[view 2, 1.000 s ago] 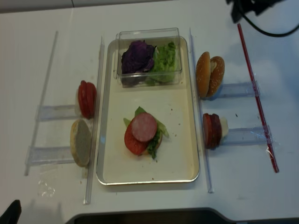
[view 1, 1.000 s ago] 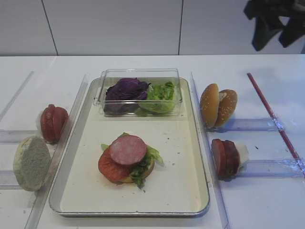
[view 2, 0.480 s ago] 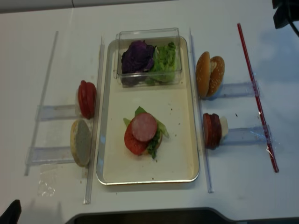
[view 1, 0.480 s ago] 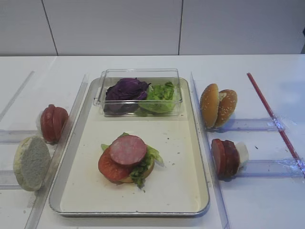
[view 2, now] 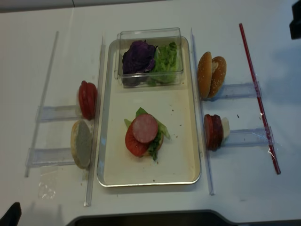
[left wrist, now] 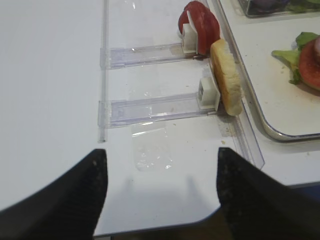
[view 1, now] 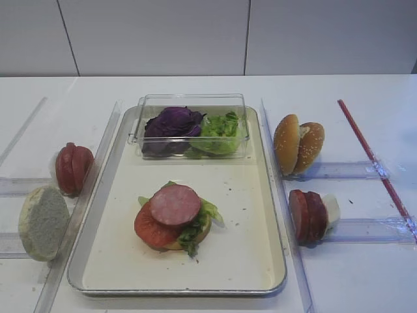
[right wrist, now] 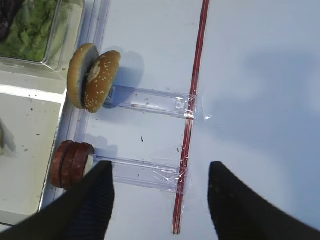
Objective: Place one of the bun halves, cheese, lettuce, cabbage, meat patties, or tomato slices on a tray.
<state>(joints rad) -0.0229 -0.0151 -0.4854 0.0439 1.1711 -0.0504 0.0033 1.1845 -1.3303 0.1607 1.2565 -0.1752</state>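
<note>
On the tray [view 1: 244,251] lies a stack: a meat patty [view 1: 174,204] on top, over lettuce [view 1: 207,210], a tomato slice [view 1: 148,229] and a bun half. More bun halves [view 1: 298,145] and meat patties [view 1: 307,215] stand on racks to the right. On the left stand a bun half [view 1: 43,223] and tomato slices [view 1: 73,168]. My right gripper [right wrist: 160,167] hangs open and empty above the table right of the tray, well away from the patties [right wrist: 71,164]. My left gripper [left wrist: 161,151] is open and empty over the near left table edge.
A clear box [view 1: 189,101] at the tray's far end holds purple cabbage [view 1: 171,122] and lettuce [view 1: 221,127]. A red strip [view 1: 371,156] lies across the ends of the clear racks on the right. Clear rails run along both sides of the tray. A white piece [view 1: 331,210] sits behind the patties.
The right arm has drawn away from the top right of both overhead views; only a dark edge of it remains. The food and the left gripper have not moved.
</note>
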